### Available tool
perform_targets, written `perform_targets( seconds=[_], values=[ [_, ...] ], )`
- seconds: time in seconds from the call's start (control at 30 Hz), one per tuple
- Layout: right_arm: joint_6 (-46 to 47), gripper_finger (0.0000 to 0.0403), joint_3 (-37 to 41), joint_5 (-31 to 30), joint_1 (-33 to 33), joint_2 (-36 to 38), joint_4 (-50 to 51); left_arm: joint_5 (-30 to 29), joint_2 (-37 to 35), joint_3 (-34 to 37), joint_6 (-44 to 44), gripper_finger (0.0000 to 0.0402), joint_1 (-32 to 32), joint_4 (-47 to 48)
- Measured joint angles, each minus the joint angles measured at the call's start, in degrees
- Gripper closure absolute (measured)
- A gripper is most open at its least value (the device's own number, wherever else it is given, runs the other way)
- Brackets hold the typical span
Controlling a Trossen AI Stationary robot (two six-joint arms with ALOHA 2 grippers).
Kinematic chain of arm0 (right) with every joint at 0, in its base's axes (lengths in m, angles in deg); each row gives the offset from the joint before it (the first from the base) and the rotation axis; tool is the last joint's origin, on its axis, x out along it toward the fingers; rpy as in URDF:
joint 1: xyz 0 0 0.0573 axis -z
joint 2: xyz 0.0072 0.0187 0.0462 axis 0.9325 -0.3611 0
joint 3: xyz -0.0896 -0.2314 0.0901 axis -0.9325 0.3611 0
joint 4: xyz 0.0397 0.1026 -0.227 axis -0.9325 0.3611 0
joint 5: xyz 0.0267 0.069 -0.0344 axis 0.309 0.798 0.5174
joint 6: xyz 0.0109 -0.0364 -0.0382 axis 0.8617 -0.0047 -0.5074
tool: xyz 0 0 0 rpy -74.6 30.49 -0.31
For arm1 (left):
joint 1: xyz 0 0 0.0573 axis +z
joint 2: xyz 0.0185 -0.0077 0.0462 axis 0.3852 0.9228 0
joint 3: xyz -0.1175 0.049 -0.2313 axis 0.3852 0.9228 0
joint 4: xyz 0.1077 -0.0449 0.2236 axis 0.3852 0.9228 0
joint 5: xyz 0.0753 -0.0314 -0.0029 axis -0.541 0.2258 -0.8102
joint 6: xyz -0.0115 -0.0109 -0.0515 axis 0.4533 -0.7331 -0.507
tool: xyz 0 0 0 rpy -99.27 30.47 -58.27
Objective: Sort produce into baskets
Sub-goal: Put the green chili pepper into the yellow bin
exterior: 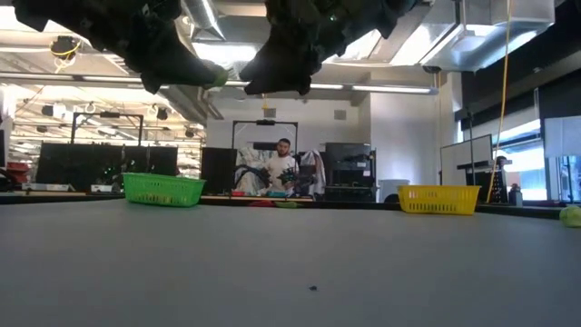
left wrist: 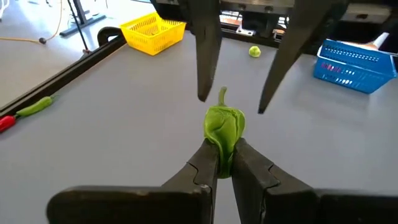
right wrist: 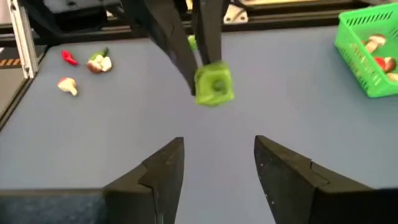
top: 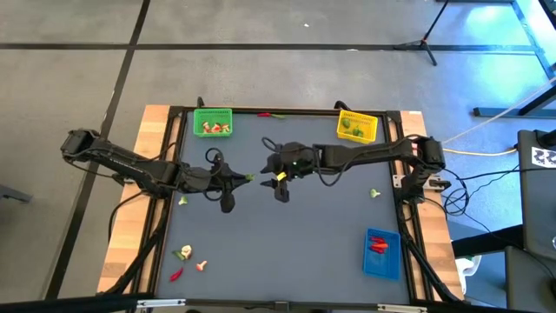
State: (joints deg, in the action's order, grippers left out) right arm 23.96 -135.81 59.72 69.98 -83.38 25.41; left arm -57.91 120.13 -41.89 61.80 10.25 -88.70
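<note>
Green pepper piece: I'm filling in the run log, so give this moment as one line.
left tool: shut on green pepper piece, held above table | right tool: open, facing it | phase: handover mid-table

green pepper [left wrist: 224, 126] | pinched, lifted mid-table | baskets [top: 213, 121] at edges

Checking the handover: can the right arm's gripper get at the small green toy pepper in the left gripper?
Probably yes. The left gripper is shut on the small green toy pepper, held above the table, with its stem end pointing at the right gripper, whose fingers are open, with nothing between them.
</note>
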Motion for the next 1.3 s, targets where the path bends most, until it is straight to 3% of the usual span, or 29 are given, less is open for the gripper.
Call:
perform_targets(
  seconds=[0.17,0.8,0.93,1.03,1.1,1.3],
  values=[
    [0.16,0.0207,0.0,3.86,-0.04,-0.02,0.99,0.02,0.02,0.0,0.4,0.0372,0.0,-1.64],
    [-0.91,0.0207,0.08,3.4,-2.49,-1.08,-2.06,1.59,0.13,0.0,5.9,0.0371,-0.72,-2.08],
    [-1.12,0.0207,0.09,-2.39,-2.91,-2.04,-7.34,2.29,0.13,0.0,5.95,0.0371,-0.81,-2.34],
    [-1.38,0.0207,0.11,-2.38,-2.82,-2.89,-9.44,2.46,0.14,0.01,6.3,0.0371,-1.1,-1.71],
    [-1.68,0.0207,0.15,-2.31,-2.8,-2.97,-9.46,2.75,0.31,0.02,6.1,0.0371,-1.11,-1.77],
    [-3.65,0.0207,-0.13,-9.77,-2.52,-2.89,-7.36,4.03,0.45,0.02,6.05,0.0371,-1.33,-2.56]
  ],
)
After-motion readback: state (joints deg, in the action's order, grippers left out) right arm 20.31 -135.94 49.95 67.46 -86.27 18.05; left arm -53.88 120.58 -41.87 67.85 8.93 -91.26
